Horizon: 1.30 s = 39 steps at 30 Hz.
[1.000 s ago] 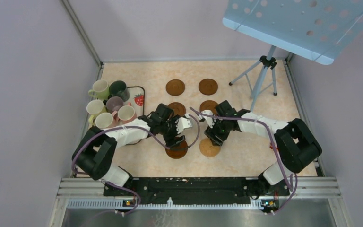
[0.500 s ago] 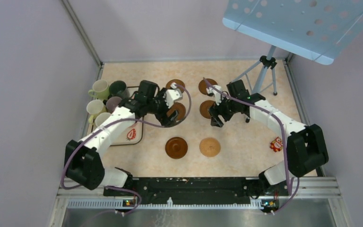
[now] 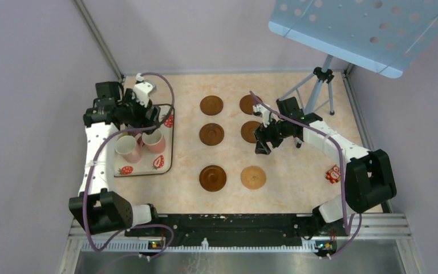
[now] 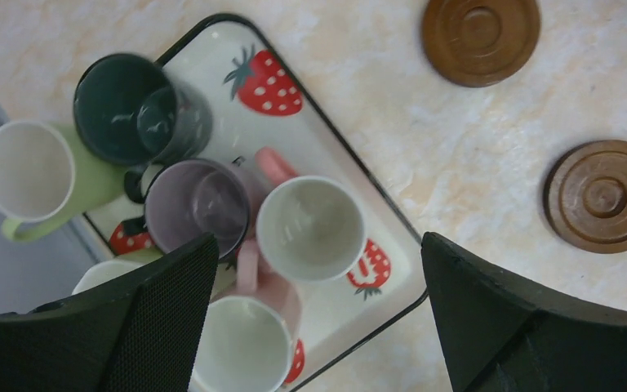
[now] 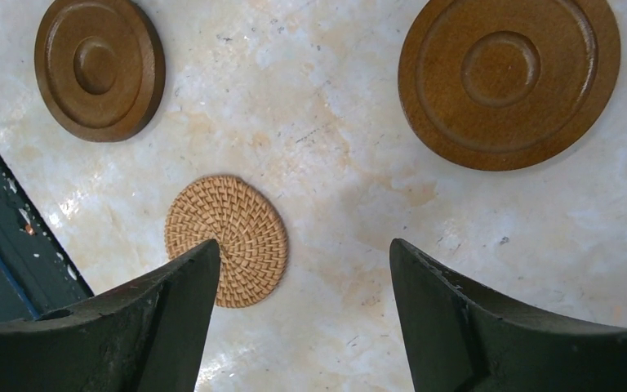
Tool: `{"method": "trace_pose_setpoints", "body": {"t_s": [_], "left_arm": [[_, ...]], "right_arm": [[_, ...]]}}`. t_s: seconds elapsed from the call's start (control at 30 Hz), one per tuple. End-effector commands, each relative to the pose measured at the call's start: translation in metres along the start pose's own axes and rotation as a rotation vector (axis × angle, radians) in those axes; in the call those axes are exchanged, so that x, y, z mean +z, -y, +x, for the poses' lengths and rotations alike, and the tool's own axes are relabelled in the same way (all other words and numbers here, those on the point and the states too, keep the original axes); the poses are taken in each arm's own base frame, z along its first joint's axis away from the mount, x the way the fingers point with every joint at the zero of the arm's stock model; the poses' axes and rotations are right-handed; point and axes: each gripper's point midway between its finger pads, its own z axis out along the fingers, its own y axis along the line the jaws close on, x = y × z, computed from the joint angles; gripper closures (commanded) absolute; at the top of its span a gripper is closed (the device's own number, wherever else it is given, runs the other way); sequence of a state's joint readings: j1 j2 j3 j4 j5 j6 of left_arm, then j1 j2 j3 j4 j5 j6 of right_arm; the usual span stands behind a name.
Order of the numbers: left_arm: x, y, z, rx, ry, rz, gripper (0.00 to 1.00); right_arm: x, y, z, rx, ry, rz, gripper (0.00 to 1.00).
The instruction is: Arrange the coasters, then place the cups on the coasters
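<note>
- Six thin round coasters lie flat on the pale marbled worktop, in two columns of three.
- Five are dark brown wooden coasters with turned rings. The sixth is a tan woven coaster, at the near end of the right column.
- In the top view, the far and middle discs of the right column are partly covered by the right arm and its cable.
- The right end effector hangs above the worktop near the middle of the right column, with its fingers spread and nothing between them. Its wrist view looks down on the tan woven coaster and two brown ones.
- The white rectangular strawberry-print tray sits at the left of the worktop, well apart from the coasters.
- The small handled cups are crowded together at the tray:
  - a dark green-grey cup
  - a mauve cup just beside it
  - two pink cups (the second one is nearer the tray's corner)
  - a light green cup at the tray's outer edge; whether it stands on or off the tray I cannot tell
  - one more pale rim that peeks out behind a finger, its colour hidden
- All the cups stand upright, mouths up.
- The left end effector hovers over this cluster with its fingers set as wide as they go, pinching nothing.
- A light blue perforated music stand on a tripod stands at the far right corner.
- A small red packet lies by the right arm.
</note>
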State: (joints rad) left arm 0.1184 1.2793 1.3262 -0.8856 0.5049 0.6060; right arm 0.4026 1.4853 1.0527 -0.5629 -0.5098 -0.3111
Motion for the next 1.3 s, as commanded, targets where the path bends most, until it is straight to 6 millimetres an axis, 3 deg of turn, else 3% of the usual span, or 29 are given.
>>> {"method": "trace_pose_setpoints", "body": {"t_s": [0.0, 0.13, 0.27, 0.53, 0.8, 1.0, 1.27], "left_arm": [[-0.015, -0.034, 0.005, -0.026, -0.046, -0.042, 0.01], [-0.021, -0.070, 0.007, -0.053, -0.075, -0.089, 0.01], [-0.034, -0.095, 0.024, -0.133, -0.106, -0.119, 0.01], [-0.070, -0.111, 0.077, -0.236, -0.176, -0.217, 0.05], [-0.109, -0.136, 0.152, -0.293, -0.246, -0.330, 0.17], [-0.099, -0.129, 0.190, -0.309, -0.277, -0.281, 0.24], [-0.078, -0.133, 0.197, -0.284, -0.227, -0.236, 0.33]], "right_arm": [[-0.005, -0.001, -0.012, -0.006, 0.041, -0.010, 0.25], [-0.007, -0.006, -0.010, -0.001, 0.045, -0.023, 0.25], [-0.009, -0.007, -0.004, -0.015, 0.042, -0.021, 0.25], [-0.005, -0.013, 0.001, -0.015, 0.027, -0.058, 0.25], [0.000, -0.008, 0.004, 0.003, 0.003, -0.052, 0.25], [0.005, -0.004, 0.011, 0.001, -0.027, -0.046, 0.25], [0.007, 0.000, 0.014, 0.003, -0.045, -0.033, 0.26]]}}
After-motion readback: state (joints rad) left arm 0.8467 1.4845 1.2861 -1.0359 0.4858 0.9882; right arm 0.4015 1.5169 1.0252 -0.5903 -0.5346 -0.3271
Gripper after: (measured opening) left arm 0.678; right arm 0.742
